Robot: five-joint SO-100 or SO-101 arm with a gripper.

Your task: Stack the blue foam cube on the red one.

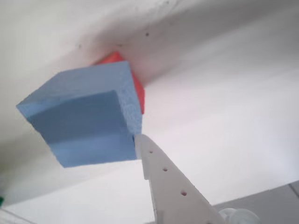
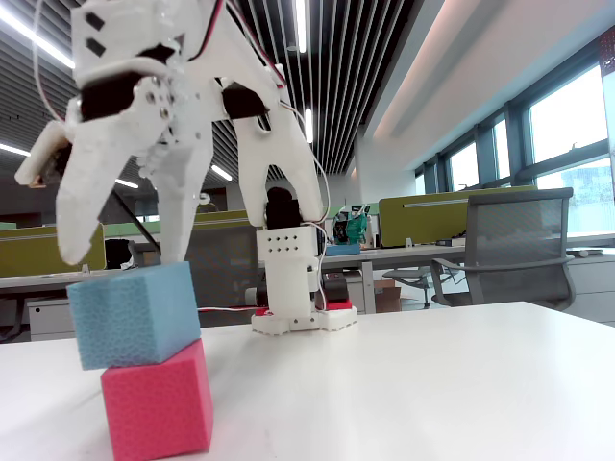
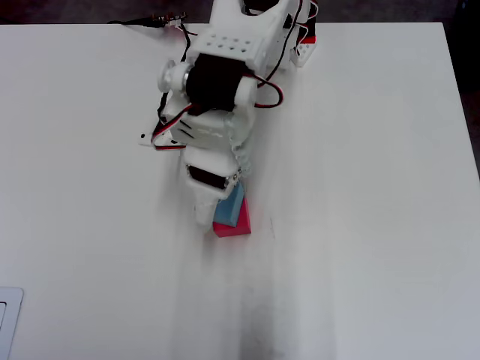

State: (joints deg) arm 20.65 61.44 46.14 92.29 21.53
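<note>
- Wrist view: the blue foam cube point(image 1: 86, 114) fills the middle, with a corner of the red one point(image 1: 136, 85) showing behind it. One white finger point(image 1: 170, 184) comes up from the lower edge and its tip meets the blue cube's lower right corner. The other finger is out of sight here. The white table point(image 1: 233, 102) looks tilted.
- Fixed view: an open-plan office with desks, a grey mesh chair point(image 2: 509, 245) and ceiling light strips. The blue foam cube point(image 2: 135, 312) sits on the red one point(image 2: 159, 399), offset to the left and slightly tilted. The gripper point(image 2: 120, 259) stands spread open above it, fingertips at its top face; whether they touch is hard to tell.
- Overhead view: the arm point(image 3: 217, 112) covers most of the stack; only slivers of blue point(image 3: 232, 210) and red point(image 3: 231, 229) show on the plain white table point(image 3: 360, 225).
</note>
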